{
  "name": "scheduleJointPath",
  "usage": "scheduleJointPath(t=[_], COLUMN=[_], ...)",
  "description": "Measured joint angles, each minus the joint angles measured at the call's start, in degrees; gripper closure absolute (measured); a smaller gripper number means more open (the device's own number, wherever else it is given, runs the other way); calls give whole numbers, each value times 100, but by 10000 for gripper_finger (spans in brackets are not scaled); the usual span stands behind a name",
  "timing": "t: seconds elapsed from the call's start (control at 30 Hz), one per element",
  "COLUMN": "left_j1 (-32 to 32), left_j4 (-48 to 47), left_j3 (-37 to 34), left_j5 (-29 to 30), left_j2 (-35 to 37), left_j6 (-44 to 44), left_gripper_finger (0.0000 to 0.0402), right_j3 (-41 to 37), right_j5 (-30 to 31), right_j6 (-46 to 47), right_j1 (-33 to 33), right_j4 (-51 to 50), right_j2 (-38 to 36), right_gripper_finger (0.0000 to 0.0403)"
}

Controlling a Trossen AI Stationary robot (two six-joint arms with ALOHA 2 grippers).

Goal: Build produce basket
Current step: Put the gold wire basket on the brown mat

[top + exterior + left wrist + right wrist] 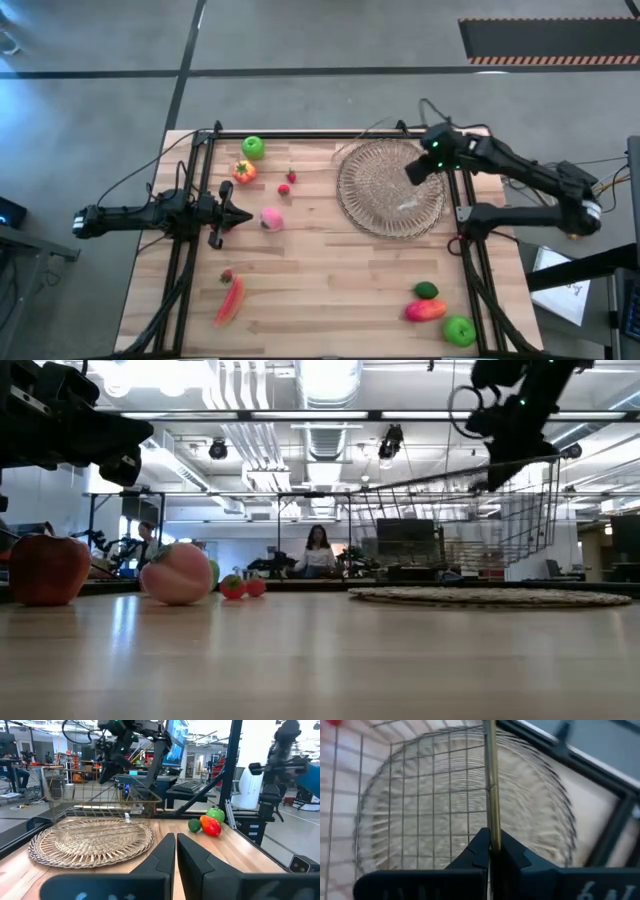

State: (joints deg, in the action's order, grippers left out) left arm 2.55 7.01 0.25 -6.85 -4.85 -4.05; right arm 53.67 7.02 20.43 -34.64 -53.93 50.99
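The round tan basket (pixel 372 205) lies flat at the table's far right. Above it hangs a rectangular wire-grid basket (pixel 100 795), with my right gripper (pixel 418 170) shut on it. My left gripper (pixel 243 215) rests shut and level at the left, its tip just short of the pink peach (pixel 271 220). The rest of the produce lies on the table. At the far left are a green apple (pixel 253 148), a tomato (pixel 243 172) and two strawberries (pixel 288 182). A watermelon slice lies at the near left. My right gripper pinches the brass-coloured rim wire (pixel 492 820) of the wire-grid basket between its two fingers. The fingers slant downward from the table's right side. The wire-grid basket (pixel 470 510) is lifted clear and hangs tilted over the round basket.
A lime (pixel 426 290), a red-orange fruit (pixel 425 310) and a second green apple (pixel 459 330) lie at the near right. A black frame (pixel 300 134) borders the table. Bare wood lies in the middle. People sit in the room beyond.
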Motion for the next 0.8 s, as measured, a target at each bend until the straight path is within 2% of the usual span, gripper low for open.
scheduleJointPath(t=[0.17,0.3,0.4,0.8], left_j1=[0,0,0,0], left_j4=[0,0,0,0], left_j3=[0,0,0,0], left_j5=[0,2,0,1], left_j2=[-1,-1,-1,-1], left_j6=[0,0,0,0], left_gripper_finger=[400,400,400,400], right_j3=[-344,-623,-834,-1025], right_j5=[-479,-925,-1153,-1155], right_j6=[-74,-134,-143,-87], right_j1=[-1003,-1480,-1626,-1669], right_j4=[60,115,228,289], right_j2=[-193,-142,-73,138], right_gripper_finger=[394,394,394,394])
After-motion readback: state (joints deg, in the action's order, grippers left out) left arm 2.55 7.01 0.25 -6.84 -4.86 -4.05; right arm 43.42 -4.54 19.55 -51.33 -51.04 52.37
